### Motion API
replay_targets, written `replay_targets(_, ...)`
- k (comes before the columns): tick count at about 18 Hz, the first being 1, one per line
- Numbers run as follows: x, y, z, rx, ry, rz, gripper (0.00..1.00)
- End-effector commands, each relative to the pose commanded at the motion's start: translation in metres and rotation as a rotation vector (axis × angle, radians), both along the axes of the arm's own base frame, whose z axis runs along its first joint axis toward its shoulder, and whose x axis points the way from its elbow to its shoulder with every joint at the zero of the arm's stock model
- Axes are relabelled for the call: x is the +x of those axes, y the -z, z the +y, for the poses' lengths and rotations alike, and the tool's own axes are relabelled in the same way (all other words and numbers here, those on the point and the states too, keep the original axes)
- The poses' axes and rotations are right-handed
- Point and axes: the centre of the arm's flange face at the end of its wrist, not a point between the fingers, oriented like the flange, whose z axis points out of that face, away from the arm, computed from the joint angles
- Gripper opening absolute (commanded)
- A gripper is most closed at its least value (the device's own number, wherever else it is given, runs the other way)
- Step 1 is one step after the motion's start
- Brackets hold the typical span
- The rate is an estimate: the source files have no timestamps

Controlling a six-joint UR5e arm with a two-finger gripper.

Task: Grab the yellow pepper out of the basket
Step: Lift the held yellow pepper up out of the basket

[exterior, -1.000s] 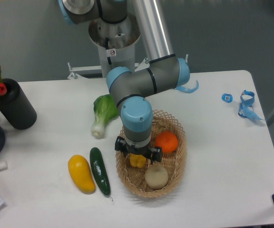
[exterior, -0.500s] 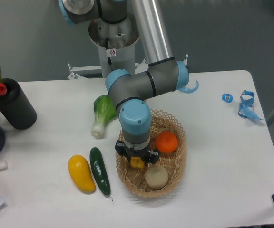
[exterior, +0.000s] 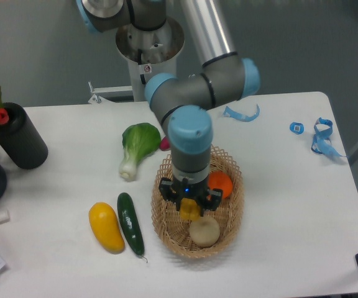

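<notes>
The yellow pepper (exterior: 189, 212) is small and bright yellow, and only part of it shows between my fingers. My gripper (exterior: 189, 203) points straight down over the middle of the wicker basket (exterior: 164, 231) and is shut on the pepper. It holds the pepper just above the basket floor. An orange (exterior: 221, 184) lies in the basket behind the gripper on the right, partly hidden. A round beige fruit (exterior: 204, 231) lies in the basket's front part, right below the pepper.
A large smooth yellow fruit (exterior: 106, 227) and a dark green cucumber (exterior: 130, 223) lie left of the basket. A bok choy (exterior: 136, 146) lies behind them. A black vase with red tulips (exterior: 16, 143) stands far left. Blue tape (exterior: 321, 136) lies far right.
The gripper closed on the pepper. Now the wrist has risen and shifted slightly right, with the pepper between the fingers.
</notes>
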Motion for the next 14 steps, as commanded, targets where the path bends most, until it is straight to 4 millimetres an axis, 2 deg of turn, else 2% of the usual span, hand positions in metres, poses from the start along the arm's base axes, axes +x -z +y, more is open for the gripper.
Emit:
replay_targets(2, -0.009, 0.0, -0.008, -0.007, 0.011, 0.011, 0.25)
replay_targets(4, -0.028, -0.008, -0.031, -0.019, 0.028, 0.038, 0.25)
replay_targets(9, -0.063, -0.008, -0.069, -0.051, 0.039, 0.053, 0.26)
replay_targets(12, -0.092, -0.006, -0.109, -0.129, 0.087, 0.061, 0.26)
replay_targets(14, -0.106, -0.008, -0.127, -0.15, 0.122, 0.052, 0.26)
